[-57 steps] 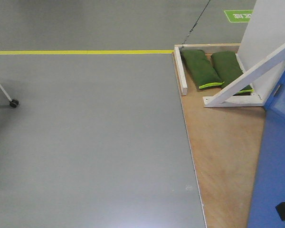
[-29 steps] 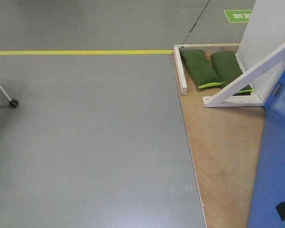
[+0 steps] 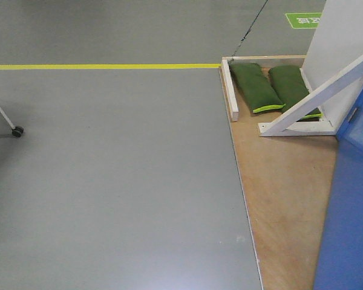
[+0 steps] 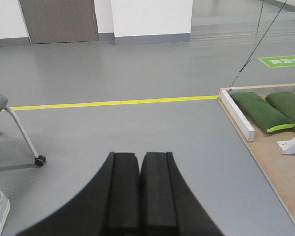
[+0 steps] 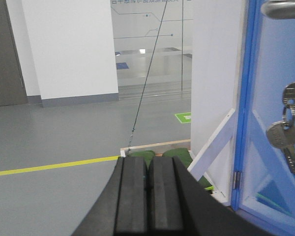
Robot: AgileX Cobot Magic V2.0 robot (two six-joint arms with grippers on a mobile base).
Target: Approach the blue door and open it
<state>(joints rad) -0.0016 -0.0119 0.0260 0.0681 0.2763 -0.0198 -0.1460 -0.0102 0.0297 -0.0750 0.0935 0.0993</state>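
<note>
Pressing together: left fingers (image 4: pixel 125 191), right fingers (image 5: pixel 132 196) beside blue door (image 5: pixel 265 73); green floor sign (image 3: pixel 304 20) illegible

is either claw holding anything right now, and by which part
Nothing is held. The left claw and the right claw are both shut empty; the blue door and its keys are untouched.

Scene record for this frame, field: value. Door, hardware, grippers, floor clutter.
door: blue door, right edge of front view, on plywood base
handle: silver lever, top of right wrist view, untouched
keys: hanging on door below lever
left gripper: shut, empty, over grey floor
right gripper: shut, empty, not touching door
clutter: two green sandbags, white brace on base; chair at left
</note>
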